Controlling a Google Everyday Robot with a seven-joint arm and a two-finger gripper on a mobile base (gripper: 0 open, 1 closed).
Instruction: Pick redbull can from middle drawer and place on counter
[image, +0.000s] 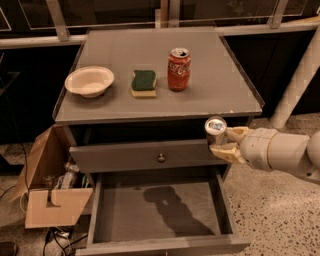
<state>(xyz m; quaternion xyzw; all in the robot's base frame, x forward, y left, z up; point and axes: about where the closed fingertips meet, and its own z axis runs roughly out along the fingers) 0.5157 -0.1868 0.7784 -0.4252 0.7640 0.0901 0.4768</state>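
**Can in my claw, off the counter's front right corner**

The redbull can stands upright in the air, long axis vertical, its shiny silver top facing up. I can't read any writing on its body from here. My gripper comes in from the right, its fingers clamped around the can's lower half.

The can hangs just below the counter at its front right corner. It is in front of the right end of the closed drawer front with the round knob, and above the right wall of the middle drawer. That drawer is pulled out, floor bare, with my arm's shadow across it.

On the counter, a red can with white Coca-Cola script stands upright near the middle. A green-and-yellow sponge sits just left of it and a pale bowl lies toward the left edge. A cardboard box sits on the floor to the left.
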